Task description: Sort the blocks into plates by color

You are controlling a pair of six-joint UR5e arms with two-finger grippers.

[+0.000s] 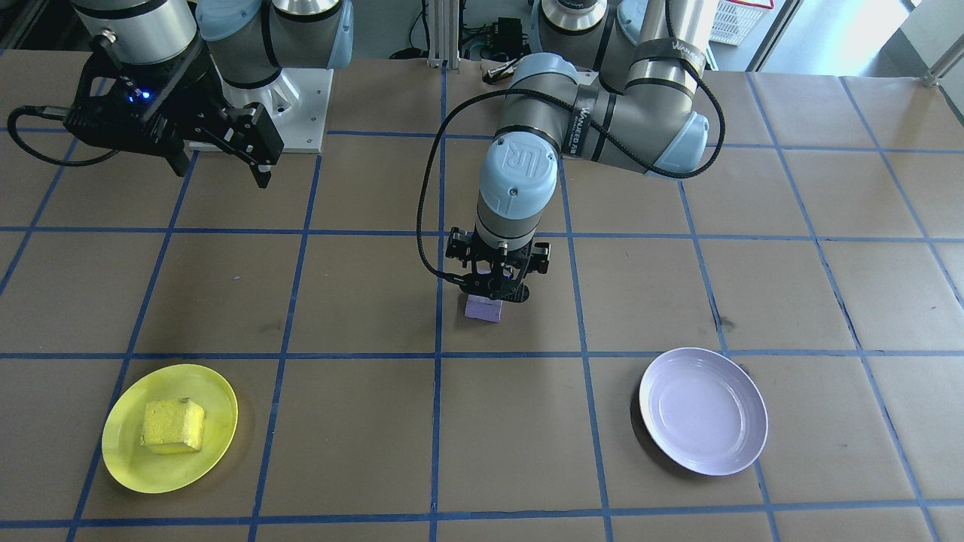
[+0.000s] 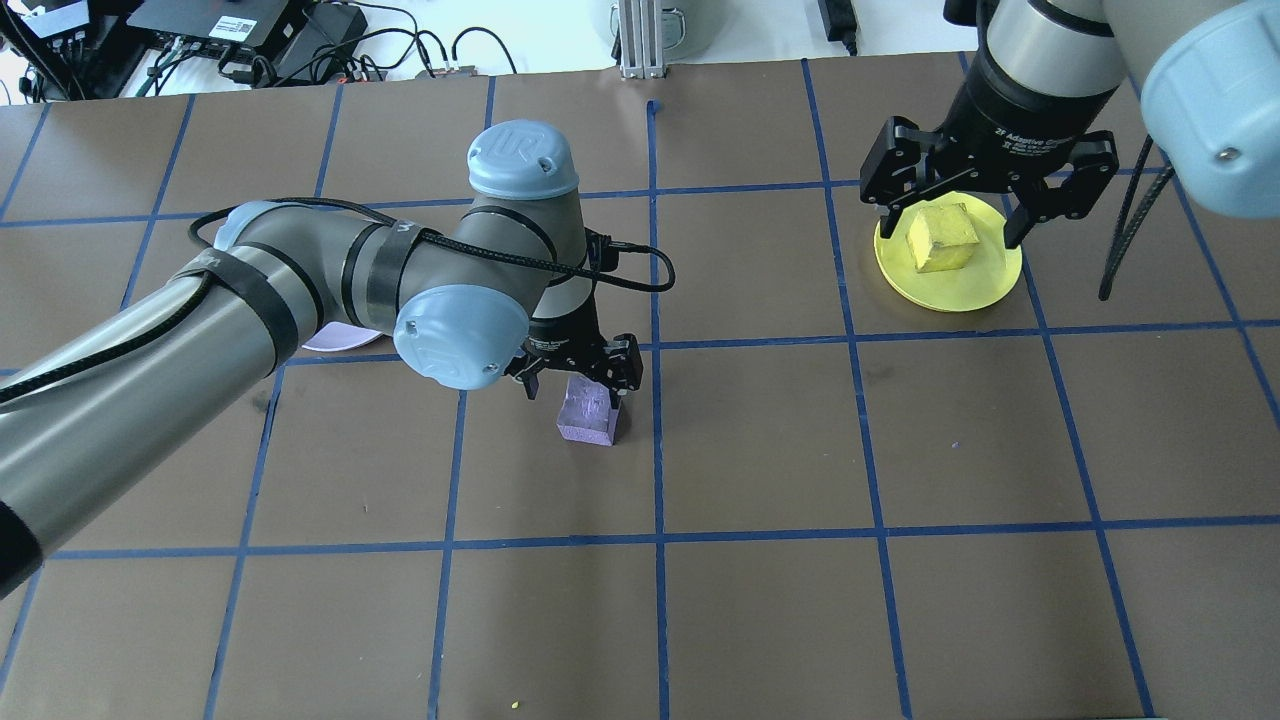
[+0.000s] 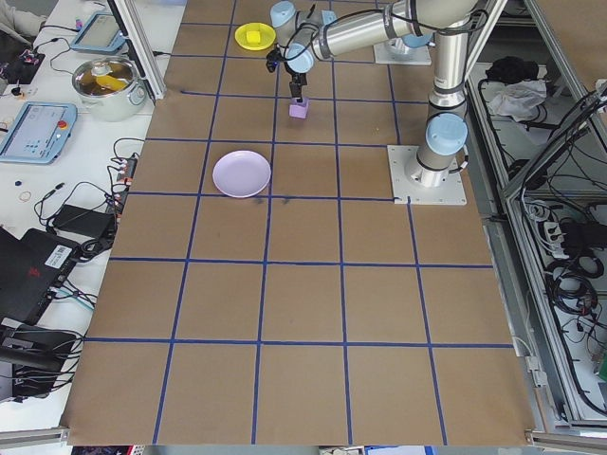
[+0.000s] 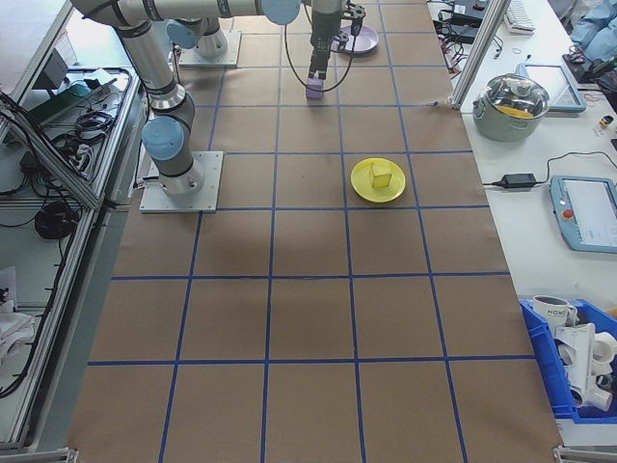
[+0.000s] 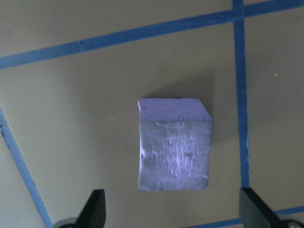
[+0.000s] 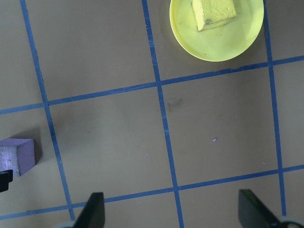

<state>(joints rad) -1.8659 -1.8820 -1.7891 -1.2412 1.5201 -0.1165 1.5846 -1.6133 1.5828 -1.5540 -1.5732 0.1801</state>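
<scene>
Left to right across the overhead view: pale lavender plate mostly hidden behind the left arm's elbow, off to the left gripper's outer side, bare in the front-facing view. Next, left gripper poised directly over the purple block, jaws spread wide, block on the table below and between the fingertips, nothing gripped. Wrist view puts the block centred between the two tips, faces squared up with the jaw line. Further right, right gripper open and hanging high and back from the yellow plate, yellow block resting in the plate, released. Likely risks: descent off line could catch a corner and twist or push it aside; soft foam could squash under a hard close and slip out in transit; lavender plate well apart from the gripper, so a loose hold might drop the block short or on the rim. Count: two blocks, one yellow, one purple; two plates, one yellow, one lavender; two grippers.
</scene>
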